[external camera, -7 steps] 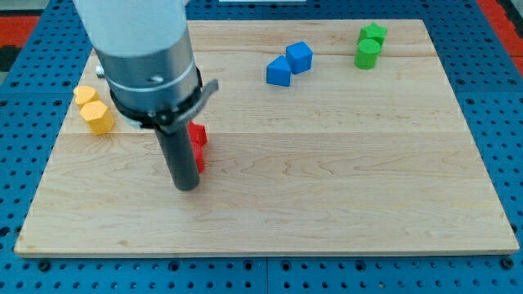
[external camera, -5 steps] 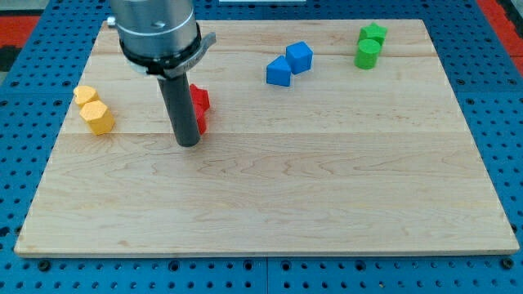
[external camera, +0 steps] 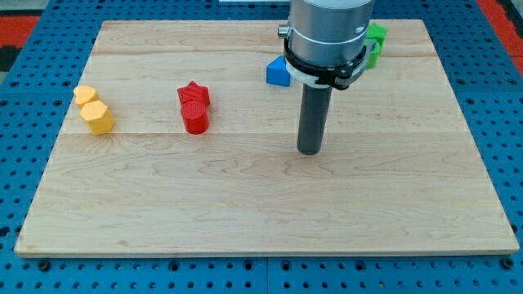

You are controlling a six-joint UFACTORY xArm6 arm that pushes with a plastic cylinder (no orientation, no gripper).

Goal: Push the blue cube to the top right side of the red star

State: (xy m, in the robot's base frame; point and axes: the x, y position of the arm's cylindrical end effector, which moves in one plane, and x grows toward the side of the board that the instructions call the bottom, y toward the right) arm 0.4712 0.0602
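My tip point(external camera: 308, 151) rests below the blue cube point(external camera: 279, 73), touching nothing, well right of the red star point(external camera: 194, 94).

My arm's end is a broad, smooth cylinder in metallic silver, cut off by the view's top edge, with a faint horizontal seam running around it. Under that comes a narrow black collar ring, and a small grey tab sticks out from the ring on each side. From the collar's centre hangs a straight rod, much thinner than the housing, dark charcoal grey with a soft sheen down its length. It has no markings, cables or visible screws. The rod ends in my tip point(external camera: 308, 152), flat-cut, round and slightly darker at the rim.
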